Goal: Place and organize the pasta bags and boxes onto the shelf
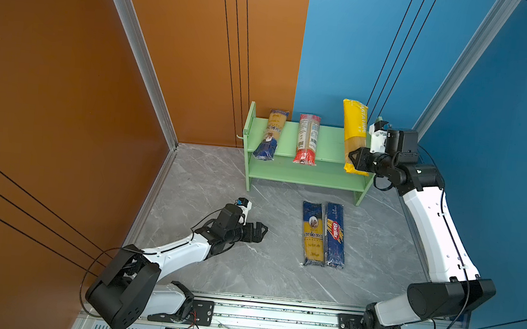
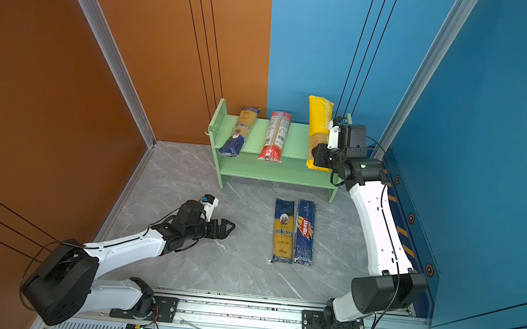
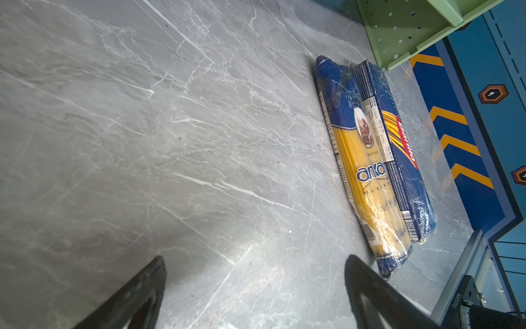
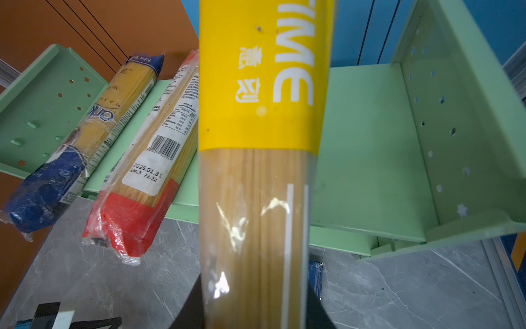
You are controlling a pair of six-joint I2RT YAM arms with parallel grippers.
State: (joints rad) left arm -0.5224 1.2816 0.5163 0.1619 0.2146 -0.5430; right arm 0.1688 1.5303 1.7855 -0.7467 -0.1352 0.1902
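The light-green shelf stands at the back. On its top tier an ankara bag and a red-ended clear bag lie with their near ends overhanging. My right gripper is shut on the clear lower end of the yellow bag, held over the tier's right part. A second ankara bag and the Barilla pack lie side by side on the floor. My left gripper hangs open left of them, holding nothing.
The grey marble floor is bounded by an orange wall on the left and blue walls behind and to the right, close to the shelf. The shelf's pegged side panel stands right of the yellow bag. A metal rail runs along the front.
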